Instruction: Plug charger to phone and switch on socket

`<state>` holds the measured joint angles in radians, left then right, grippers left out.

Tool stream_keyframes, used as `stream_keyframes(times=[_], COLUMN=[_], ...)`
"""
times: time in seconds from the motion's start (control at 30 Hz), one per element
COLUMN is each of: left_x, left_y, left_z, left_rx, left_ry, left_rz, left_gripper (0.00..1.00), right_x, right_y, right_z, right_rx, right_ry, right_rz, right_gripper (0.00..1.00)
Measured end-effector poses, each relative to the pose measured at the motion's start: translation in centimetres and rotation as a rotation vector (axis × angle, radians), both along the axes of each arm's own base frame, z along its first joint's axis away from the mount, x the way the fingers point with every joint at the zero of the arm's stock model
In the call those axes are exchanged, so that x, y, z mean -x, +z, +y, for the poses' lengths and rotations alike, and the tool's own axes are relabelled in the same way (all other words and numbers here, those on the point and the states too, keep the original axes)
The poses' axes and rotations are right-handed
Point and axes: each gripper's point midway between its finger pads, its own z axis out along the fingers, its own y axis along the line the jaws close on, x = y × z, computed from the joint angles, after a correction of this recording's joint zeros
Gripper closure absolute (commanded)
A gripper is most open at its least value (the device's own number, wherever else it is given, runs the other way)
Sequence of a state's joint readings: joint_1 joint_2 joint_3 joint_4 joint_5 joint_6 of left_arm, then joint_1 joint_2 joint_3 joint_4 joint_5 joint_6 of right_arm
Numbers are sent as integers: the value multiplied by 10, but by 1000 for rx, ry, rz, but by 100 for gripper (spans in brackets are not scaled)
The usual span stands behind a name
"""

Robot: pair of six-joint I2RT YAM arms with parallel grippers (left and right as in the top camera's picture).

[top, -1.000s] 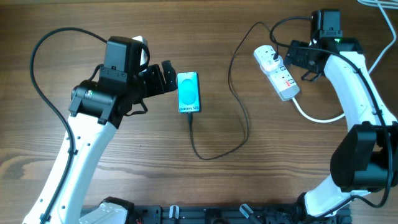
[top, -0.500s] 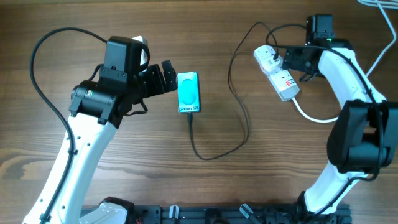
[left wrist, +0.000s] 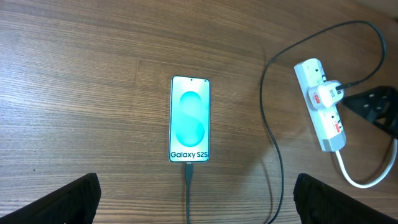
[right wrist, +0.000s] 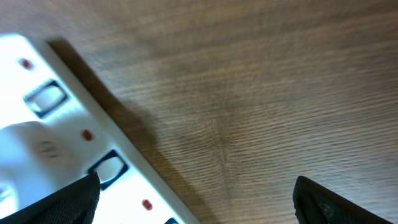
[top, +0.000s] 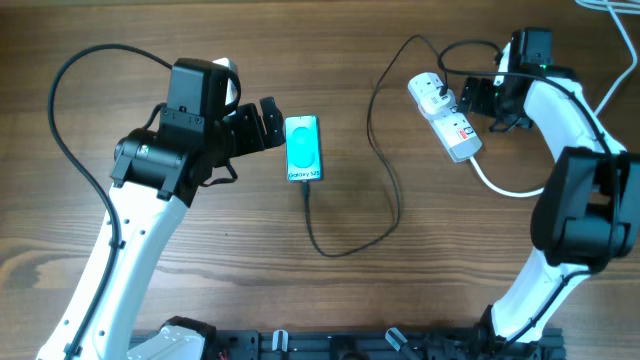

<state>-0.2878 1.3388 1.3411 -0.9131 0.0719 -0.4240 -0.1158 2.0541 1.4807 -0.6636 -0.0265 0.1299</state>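
Observation:
The phone [top: 303, 148] lies face up with its teal screen lit; it also shows in the left wrist view [left wrist: 189, 119]. The charger's thin black cable [top: 330, 250] has its tip in the phone's bottom edge [left wrist: 187, 171], loops right and runs up to a plug [top: 437, 93] seated in the white socket [top: 447, 120]. My left gripper [top: 268, 122] is open and empty just left of the phone. My right gripper [top: 474, 99] is open and empty at the socket's right side. The right wrist view shows the socket's switches [right wrist: 62, 143] close by.
The socket's thick white cord [top: 510, 190] curves right under my right arm. The black cable loop takes up the table's middle. White cables [top: 610, 12] hang at the top right corner. A black rail [top: 330, 345] runs along the front edge.
My right gripper moved down toward the table beside the socket. The left arm, phone and cable have not moved.

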Motion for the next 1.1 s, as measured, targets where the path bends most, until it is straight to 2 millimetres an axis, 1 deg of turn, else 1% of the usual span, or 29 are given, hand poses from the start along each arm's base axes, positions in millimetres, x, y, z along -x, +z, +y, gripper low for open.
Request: stream_keyframes(times=[0.03,0.1,0.3,0.53,1.1], left_x=[0,0,0,0,0], left_y=[0,0,0,0,0], left_z=[0,0,0,0,0], left_rx=[0,0,0,0,0], left_ry=[0,0,0,0,0], left_rz=[0,0,0,0,0], left_gripper=[0,0,0,0,0], right_x=[1,2,2,-6,1], right_y=[-7,-14,-14,-12,-14], right_z=[0,1,1,2,7], right_rx=[-2,-10,-24,-37,-70], right_ry=[0,-9,-40,-82,-94], right_rz=[16,30,26,-6,23], right_gripper=[0,0,0,0,0])
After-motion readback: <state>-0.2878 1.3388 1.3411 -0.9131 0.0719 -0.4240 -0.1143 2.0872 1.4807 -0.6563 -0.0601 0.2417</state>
